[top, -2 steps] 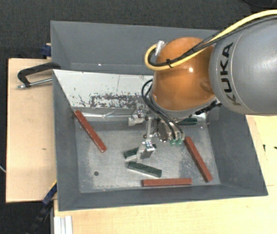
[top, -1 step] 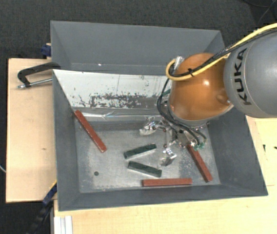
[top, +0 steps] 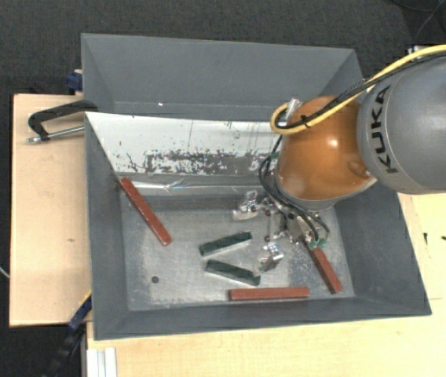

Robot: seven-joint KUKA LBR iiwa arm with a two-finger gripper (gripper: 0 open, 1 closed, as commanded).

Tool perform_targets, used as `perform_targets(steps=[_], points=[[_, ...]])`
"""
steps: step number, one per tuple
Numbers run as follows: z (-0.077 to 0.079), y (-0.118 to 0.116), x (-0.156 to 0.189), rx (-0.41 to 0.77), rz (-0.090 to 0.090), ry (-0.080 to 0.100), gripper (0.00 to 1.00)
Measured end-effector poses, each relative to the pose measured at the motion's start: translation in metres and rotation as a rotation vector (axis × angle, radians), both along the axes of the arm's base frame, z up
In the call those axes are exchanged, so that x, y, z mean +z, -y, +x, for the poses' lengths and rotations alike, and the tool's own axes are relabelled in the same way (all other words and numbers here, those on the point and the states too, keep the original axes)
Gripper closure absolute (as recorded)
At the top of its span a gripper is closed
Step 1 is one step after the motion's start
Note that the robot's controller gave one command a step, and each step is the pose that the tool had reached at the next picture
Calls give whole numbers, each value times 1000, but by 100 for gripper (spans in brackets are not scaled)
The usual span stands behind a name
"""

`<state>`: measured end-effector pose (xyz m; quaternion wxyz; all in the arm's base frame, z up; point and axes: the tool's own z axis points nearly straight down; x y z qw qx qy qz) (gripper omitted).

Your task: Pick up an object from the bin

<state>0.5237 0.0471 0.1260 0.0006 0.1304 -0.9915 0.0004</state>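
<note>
My gripper (top: 269,256) hangs under the orange cover at the bin's right middle, its metal fingertips low over the floor. Just left of the tips lie two dark green flat bars: one (top: 224,244) tilted at the middle, the other (top: 233,271) a little below it. A red-brown bar (top: 268,294) lies flat along the front wall, below the fingertips. Another red-brown bar (top: 326,269) leans at the right, partly hidden by the gripper. I see nothing between the fingers.
A longer red-brown bar (top: 144,211) lies slanted at the left of the bin floor. The floor between it and the green bars is bare. The arm and its orange cover hide the right rear part of the bin.
</note>
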Motion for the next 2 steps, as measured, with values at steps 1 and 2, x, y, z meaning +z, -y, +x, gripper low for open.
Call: perform_targets(steps=[1,2], points=[[-16,-3,-50,10,2,-1,100],[-16,-3,-50,10,2,-1,100]])
